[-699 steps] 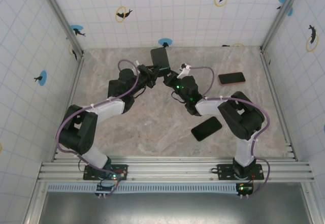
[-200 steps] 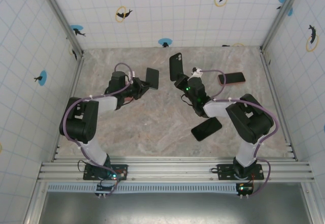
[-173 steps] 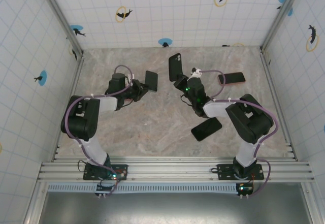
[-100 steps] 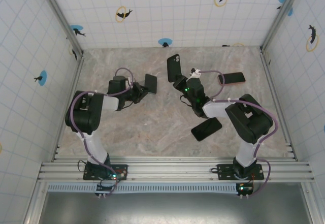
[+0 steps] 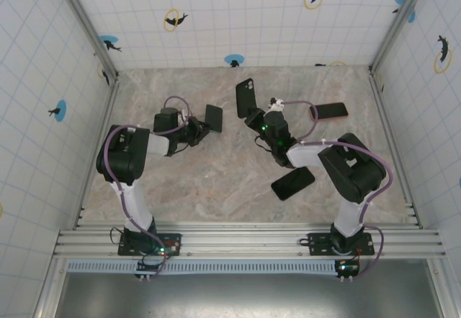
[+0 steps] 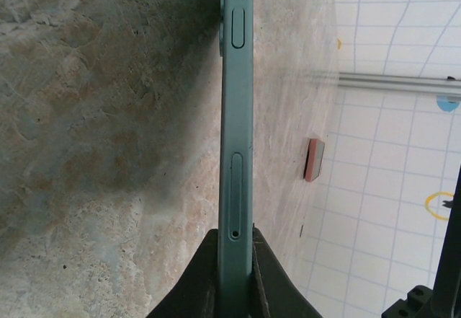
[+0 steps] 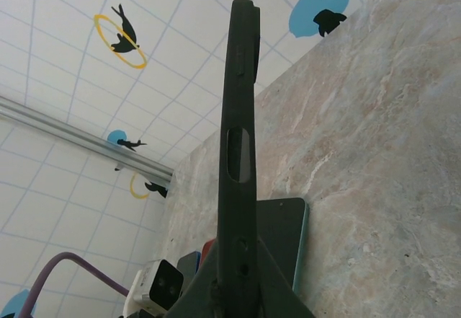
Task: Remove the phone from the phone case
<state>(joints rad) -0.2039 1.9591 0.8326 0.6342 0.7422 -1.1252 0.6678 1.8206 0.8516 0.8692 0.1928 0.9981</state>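
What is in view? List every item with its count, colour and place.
phone: one, teal-green, clamped edge-on, left of centre
phone case: one, black, held upright, centre far
black phone: one, flat on the table, near right
red-cased phone: one, flat, far right
table: one, grey-beige marble
walls: white tiles, dolphin stickers
left gripper: shut on the phone
right gripper: shut on the phone case
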